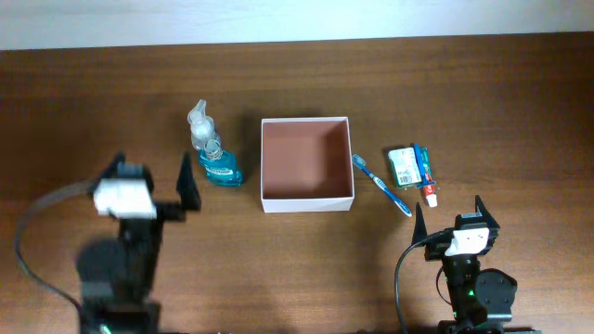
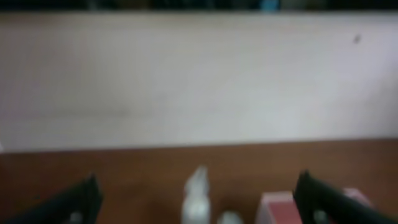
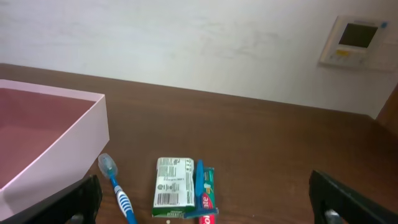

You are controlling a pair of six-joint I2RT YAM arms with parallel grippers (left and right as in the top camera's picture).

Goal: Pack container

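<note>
Left hand and right hand hover open, flanking the container

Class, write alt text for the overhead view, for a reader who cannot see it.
An empty white box sits centred on the table, a blue bottle on its left; a toothbrush, green-and-white packet and toothpaste tube on its right. The left gripper and right gripper hang open lower down, holding nothing.
</note>
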